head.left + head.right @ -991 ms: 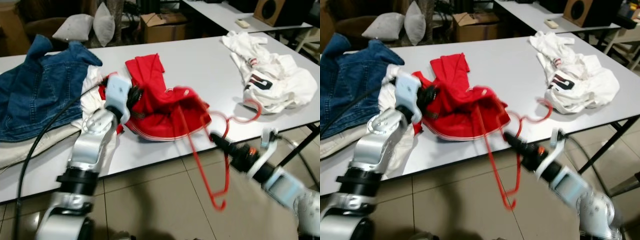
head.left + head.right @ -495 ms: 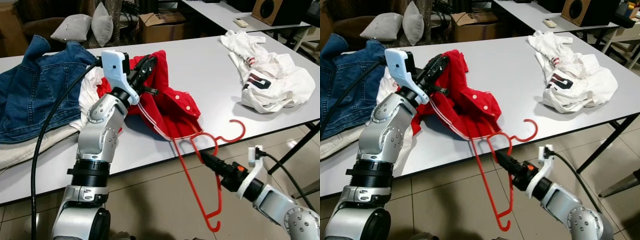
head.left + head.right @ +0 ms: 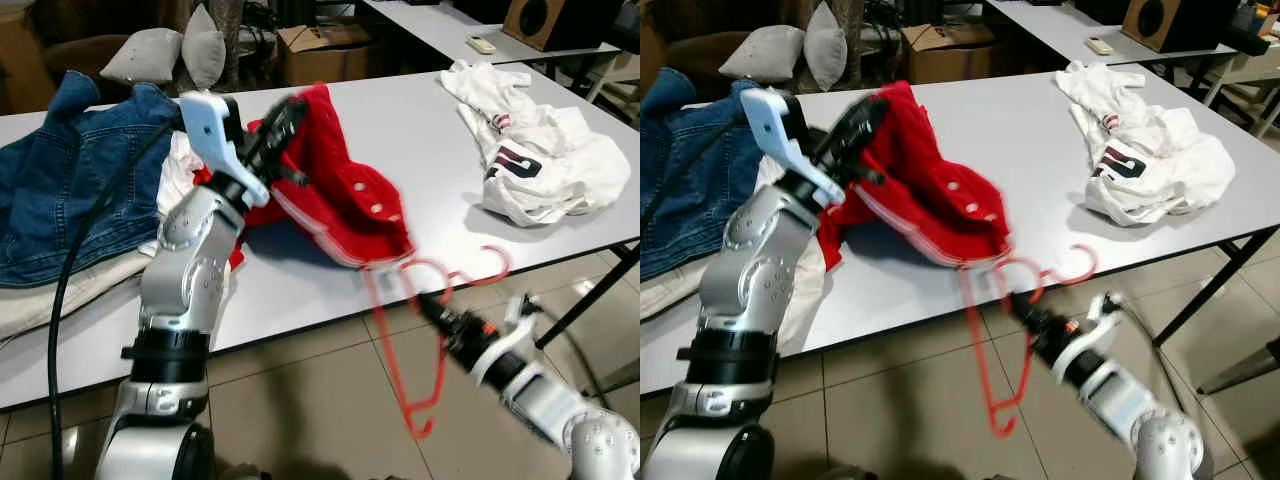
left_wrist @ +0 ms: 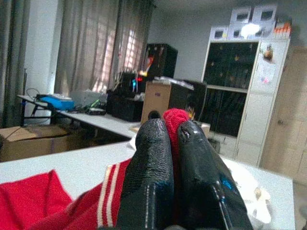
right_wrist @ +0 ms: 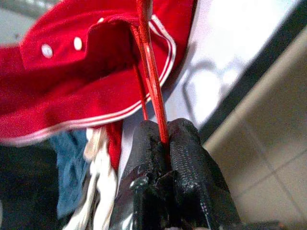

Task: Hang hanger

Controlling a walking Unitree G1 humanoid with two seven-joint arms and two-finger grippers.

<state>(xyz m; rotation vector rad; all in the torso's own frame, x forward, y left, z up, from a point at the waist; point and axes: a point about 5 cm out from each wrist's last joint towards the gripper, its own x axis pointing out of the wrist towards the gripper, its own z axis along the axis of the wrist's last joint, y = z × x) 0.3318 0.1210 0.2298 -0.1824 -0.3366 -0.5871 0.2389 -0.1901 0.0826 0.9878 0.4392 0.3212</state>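
Note:
My left gripper (image 3: 282, 120) is shut on a fold of the red shirt (image 3: 345, 200) and holds it lifted above the grey table (image 3: 420, 120); red cloth shows between its fingertips (image 4: 153, 139). Just off the table's front edge, my right gripper (image 3: 432, 305) is shut on the thin red hanger (image 3: 400, 345). The hanger's hook (image 3: 480, 268) points right and its lower part hangs toward the floor. In the right wrist view the hanger wire (image 5: 151, 72) runs from the gripper (image 5: 160, 132) up into the shirt's white-trimmed opening (image 5: 96, 62).
A blue denim jacket (image 3: 70, 170) lies on pale cloth at the table's left. A crumpled white garment (image 3: 545, 160) lies at its right end. Pillows (image 3: 170, 55), a cardboard box (image 3: 320, 45) and another table stand behind. Tiled floor lies in front.
My left gripper has drawn the red shirt a little up and left. My right gripper has moved down, bringing the hanger's top against the shirt's hem.

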